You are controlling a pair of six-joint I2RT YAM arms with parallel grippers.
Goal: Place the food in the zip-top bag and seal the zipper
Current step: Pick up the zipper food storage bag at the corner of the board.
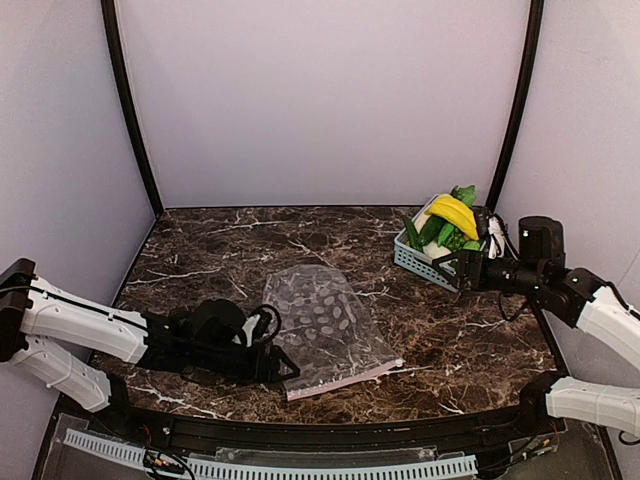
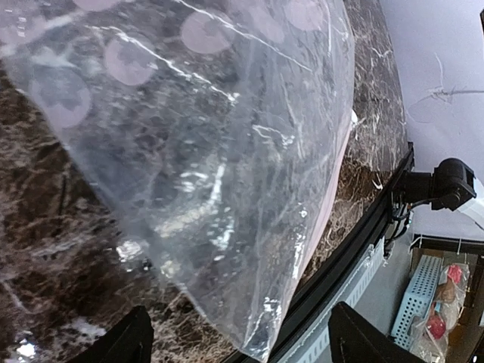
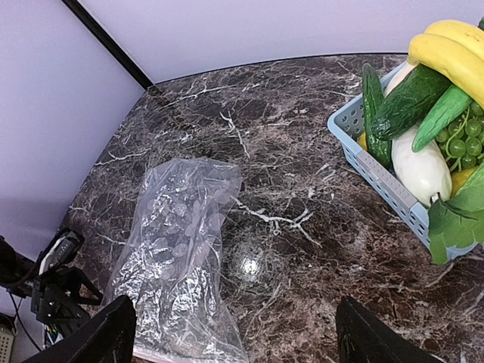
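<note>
A clear spotted bag (image 1: 325,330) lies flat mid-table, pink zipper (image 1: 345,381) nearest us, its corner between the left gripper's (image 2: 243,344) spread fingers, probably to lift the mouth, while the right gripper (image 1: 463,272), spread and empty, hovers beside the basket (image 1: 420,262) of food (image 1: 450,222).

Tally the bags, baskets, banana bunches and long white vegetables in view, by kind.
clear bag: 1
blue basket: 1
banana bunch: 1
long white vegetable: 2
Total: 5
</note>
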